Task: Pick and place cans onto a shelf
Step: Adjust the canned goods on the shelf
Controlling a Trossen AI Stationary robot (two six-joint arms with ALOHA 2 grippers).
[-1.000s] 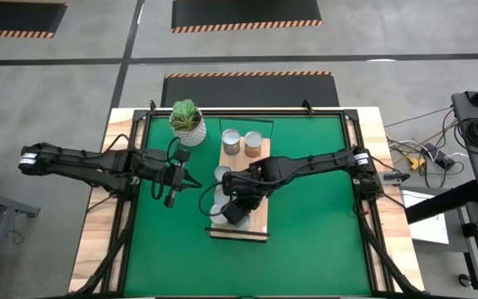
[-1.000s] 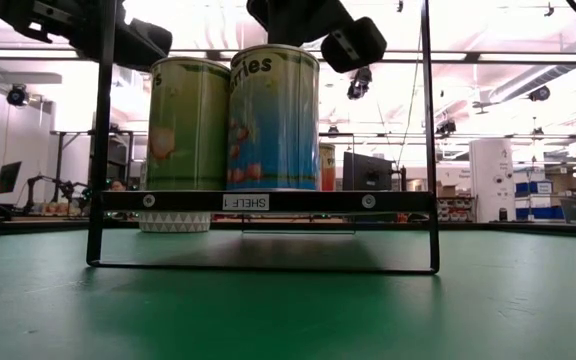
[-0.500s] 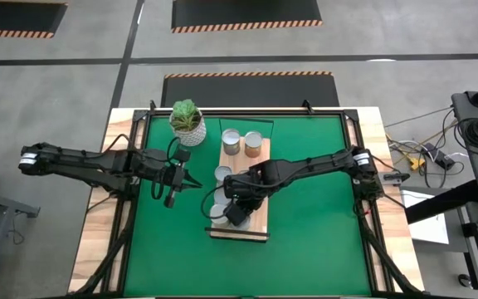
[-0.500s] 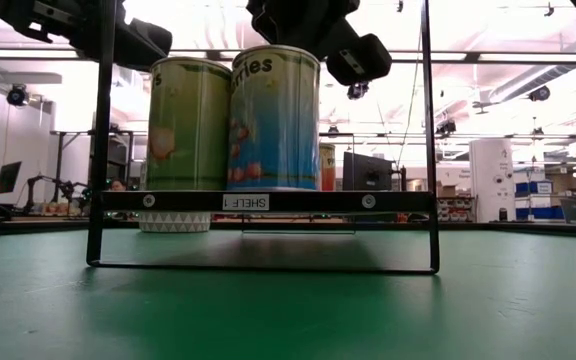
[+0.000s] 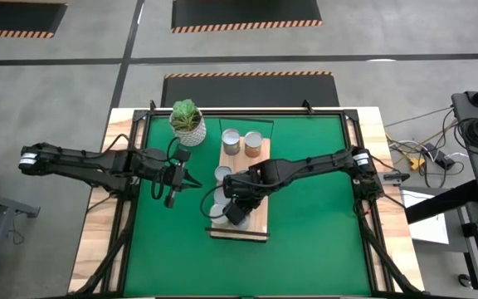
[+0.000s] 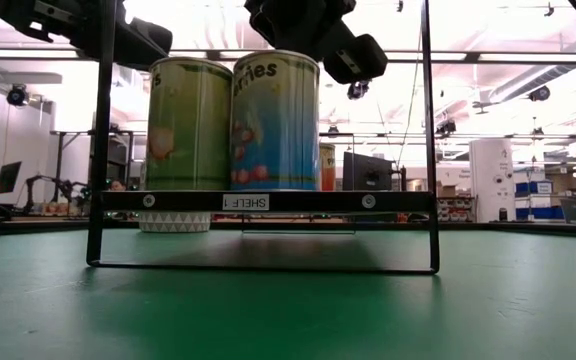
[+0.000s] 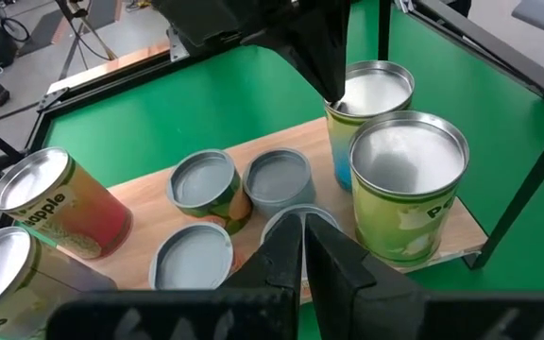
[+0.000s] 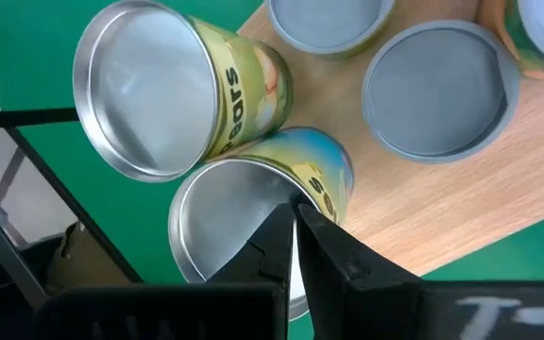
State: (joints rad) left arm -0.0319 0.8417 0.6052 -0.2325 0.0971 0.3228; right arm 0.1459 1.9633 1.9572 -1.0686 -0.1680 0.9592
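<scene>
From above, my right gripper [image 5: 232, 204] has drifted a little nearer the front of the shelf [image 5: 259, 226], fingers pinched together over the cans there; my left gripper [image 5: 191, 183] waits clenched, empty, beside the board.

At table level, the blue can [image 6: 275, 122] has turned slightly on the shelf beside the green can [image 6: 189, 124].

My right wrist shows my closed tips on the blue can's rim: I judge I'm nudging it into place.
</scene>
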